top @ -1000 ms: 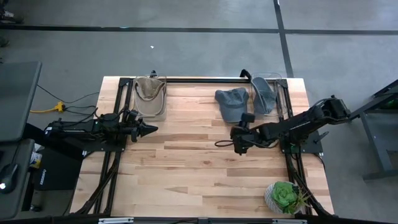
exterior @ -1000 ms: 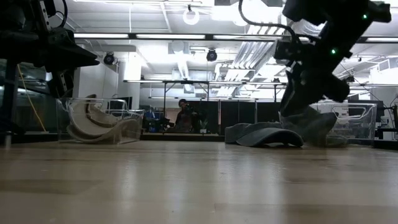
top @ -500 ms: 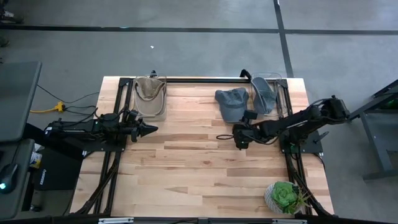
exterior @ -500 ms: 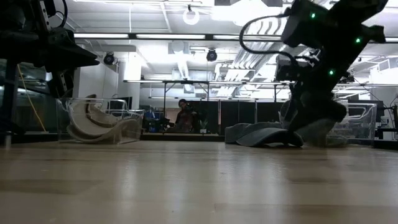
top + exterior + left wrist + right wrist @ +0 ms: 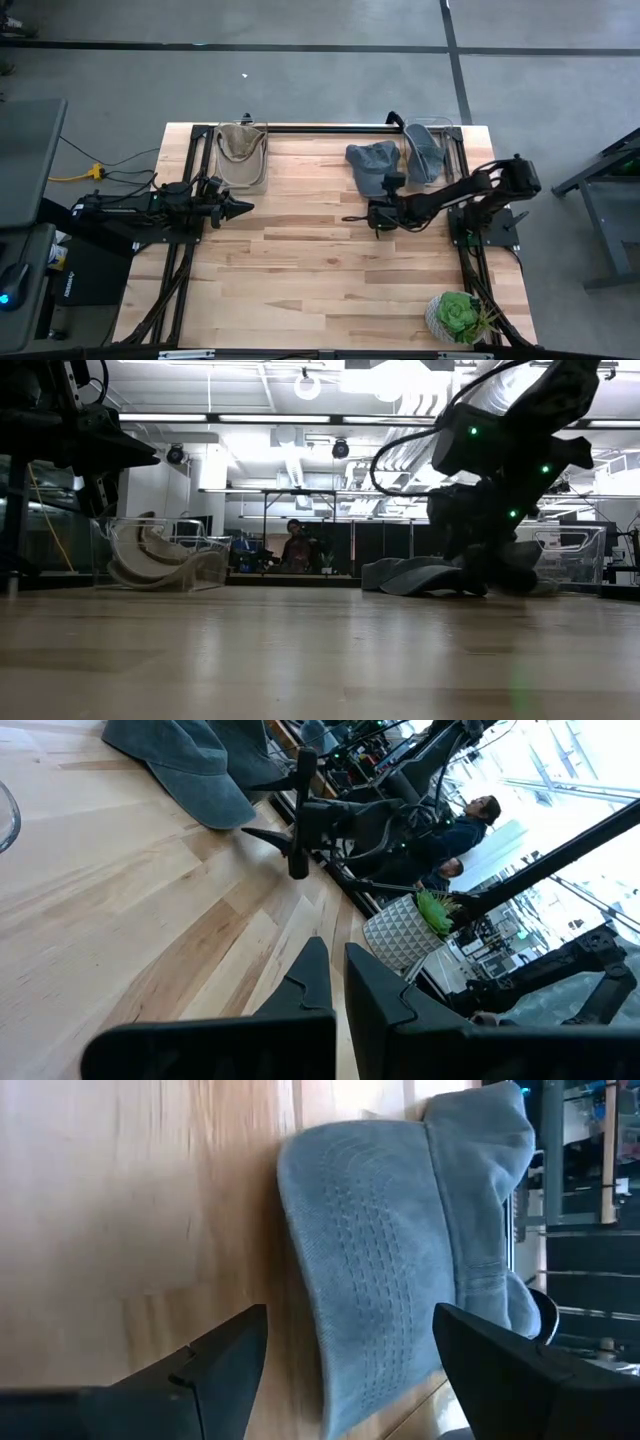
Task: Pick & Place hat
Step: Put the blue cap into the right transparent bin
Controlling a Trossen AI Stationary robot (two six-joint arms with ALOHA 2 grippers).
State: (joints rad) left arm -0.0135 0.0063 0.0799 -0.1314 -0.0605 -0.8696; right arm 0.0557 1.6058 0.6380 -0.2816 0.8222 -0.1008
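Now: right tool (image 5: 378,218) at the brim of the blue hat (image 5: 372,165), fingers spread, nothing gripped.
Over the last second the right arm has drawn in and swung its tool from 6 o'clock of the hat up toward the brim; in the right wrist view the brim (image 5: 370,1280) lies between the parted fingers (image 5: 225,1355). Hat flat on the table (image 5: 300,260), about 1 o'clock from centre. Grasp seems imminent, not made. Left tool (image 5: 240,208) waits at 9 o'clock, clenched. Tan hat (image 5: 241,150) in its bin at 11 o'clock.
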